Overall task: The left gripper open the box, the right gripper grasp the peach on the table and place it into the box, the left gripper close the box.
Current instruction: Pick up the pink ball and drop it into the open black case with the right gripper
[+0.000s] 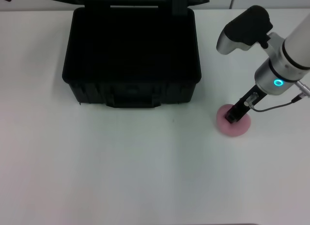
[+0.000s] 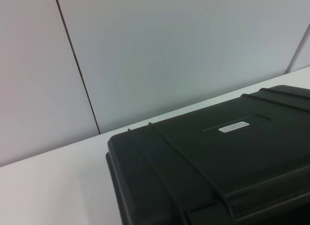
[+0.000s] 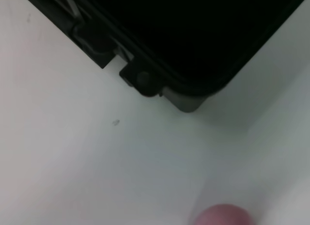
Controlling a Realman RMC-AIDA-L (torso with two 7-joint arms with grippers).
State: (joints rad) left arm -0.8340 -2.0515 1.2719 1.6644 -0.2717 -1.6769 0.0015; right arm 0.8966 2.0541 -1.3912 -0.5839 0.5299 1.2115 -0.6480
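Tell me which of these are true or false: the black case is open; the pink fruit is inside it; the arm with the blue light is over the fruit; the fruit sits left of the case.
1. The box is open. True; its lid stands up at the back.
2. The peach is inside it. False; it lies on the table.
3. The right tool is at the peach. True.
4. The peach sits left of the box. False; it is on the right.
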